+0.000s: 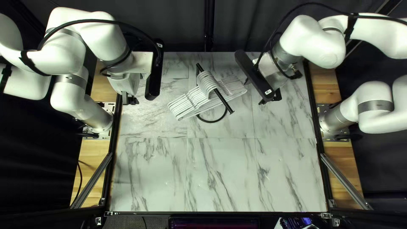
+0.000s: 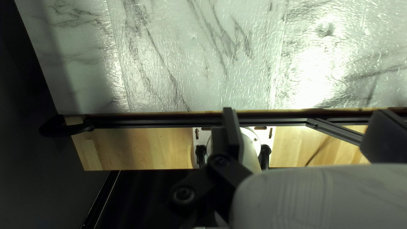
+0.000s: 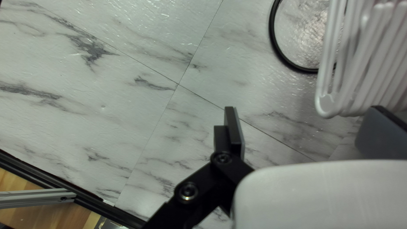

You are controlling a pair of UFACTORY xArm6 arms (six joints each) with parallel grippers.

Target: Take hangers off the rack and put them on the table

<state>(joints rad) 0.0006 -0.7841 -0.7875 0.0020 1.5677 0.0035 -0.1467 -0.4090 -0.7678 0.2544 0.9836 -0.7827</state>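
Observation:
White hangers (image 1: 186,105) hang in a tight row from the black bar of a rack (image 1: 223,101), whose ring base rests on the table. Left of them in the top left view, my left gripper (image 1: 130,100) is apart from the rack. On the other side, near the hangers' right ends, is my right gripper (image 1: 270,97). In its own view the left gripper (image 2: 304,121) has its fingers wide apart, holding nothing. The right gripper (image 3: 303,120) is also open and empty; hangers (image 3: 368,63) and the rack's ring (image 3: 307,71) lie ahead, off to one side.
The marble-patterned table (image 1: 220,169) has bare surface in front of the rack. Dark rails border it, with wooden strips (image 1: 95,165) outside them. The left wrist view looks over the table's rail (image 2: 161,122) and my left arm's base plate (image 2: 269,142).

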